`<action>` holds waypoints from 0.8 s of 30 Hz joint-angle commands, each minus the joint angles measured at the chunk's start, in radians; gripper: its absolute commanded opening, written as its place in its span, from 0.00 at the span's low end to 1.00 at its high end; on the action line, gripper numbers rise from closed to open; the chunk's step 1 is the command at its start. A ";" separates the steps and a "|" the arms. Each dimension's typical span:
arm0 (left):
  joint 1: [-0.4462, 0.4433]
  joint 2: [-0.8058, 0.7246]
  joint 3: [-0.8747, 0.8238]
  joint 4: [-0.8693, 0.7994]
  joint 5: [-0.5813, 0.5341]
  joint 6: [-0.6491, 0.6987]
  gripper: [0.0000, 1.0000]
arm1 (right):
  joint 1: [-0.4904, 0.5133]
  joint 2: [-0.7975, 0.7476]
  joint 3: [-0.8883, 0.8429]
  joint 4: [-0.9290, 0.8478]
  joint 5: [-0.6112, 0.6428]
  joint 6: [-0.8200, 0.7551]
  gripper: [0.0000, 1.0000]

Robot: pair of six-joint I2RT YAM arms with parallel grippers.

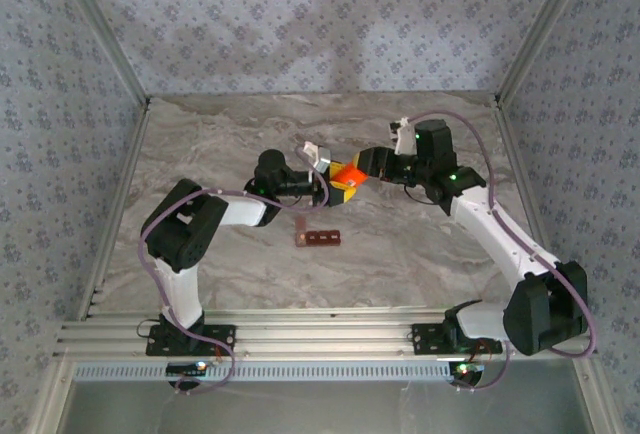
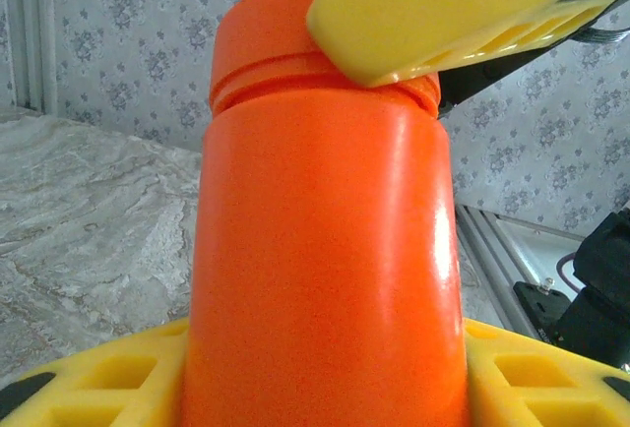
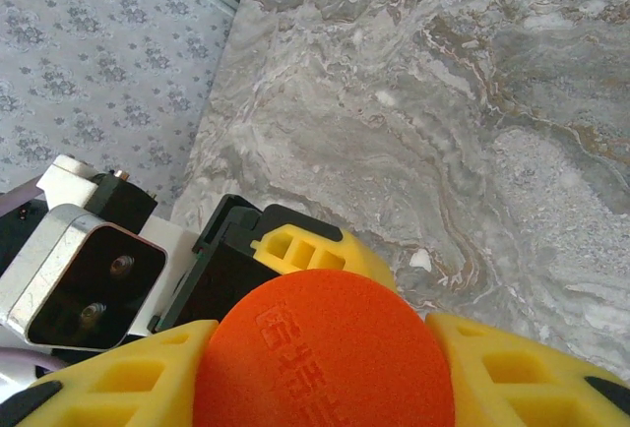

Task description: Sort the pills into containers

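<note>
Aloft over the middle of the table [image 1: 200, 144], an orange bottle [image 1: 348, 176] is pinched at its body by the left gripper [image 1: 338, 184], while the right gripper [image 1: 368, 169] clamps its cap [image 3: 325, 348]. The containers [image 1: 318, 238] lie below, toward the near edge. Should the cap come free with the bottle tipped, pills could scatter wide of the cells. A slack hold could let the smooth body twist or drop.
</note>
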 commanded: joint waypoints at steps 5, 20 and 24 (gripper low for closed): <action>-0.004 -0.025 0.005 0.170 0.000 0.006 0.00 | 0.007 -0.025 0.109 -0.090 0.040 -0.084 0.63; -0.004 -0.030 -0.016 0.210 -0.035 0.010 0.00 | 0.005 -0.135 0.139 -0.162 0.283 0.039 0.74; -0.004 -0.021 -0.012 0.234 -0.028 -0.009 0.00 | 0.024 -0.038 0.262 -0.277 0.226 -0.122 0.75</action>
